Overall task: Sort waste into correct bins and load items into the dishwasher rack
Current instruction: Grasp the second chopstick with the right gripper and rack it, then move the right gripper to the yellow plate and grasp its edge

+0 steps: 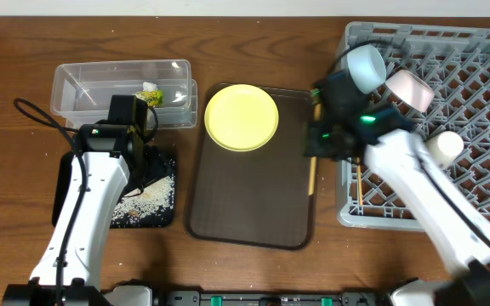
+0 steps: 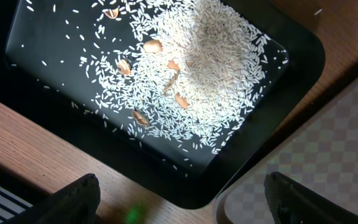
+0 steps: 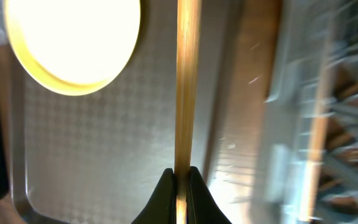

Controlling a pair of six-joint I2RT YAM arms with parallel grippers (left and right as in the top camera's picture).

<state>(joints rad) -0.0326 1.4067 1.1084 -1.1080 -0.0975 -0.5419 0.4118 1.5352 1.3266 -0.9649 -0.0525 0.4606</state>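
Observation:
My right gripper is shut on a thin wooden chopstick, held over the right edge of the brown serving tray; it also shows in the overhead view. The round yellow plate lies on that tray. The grey dishwasher rack holds a light blue bowl, a pink bowl, a small white cup and another chopstick. My left gripper is open and empty above the black tray, which holds rice grains. The snack wrapper lies in the clear container.
The dark brown serving tray lies between the black tray and the rack. A few brown shell bits lie among the rice. The rack is blurred in the right wrist view. The paper scrap is not visible.

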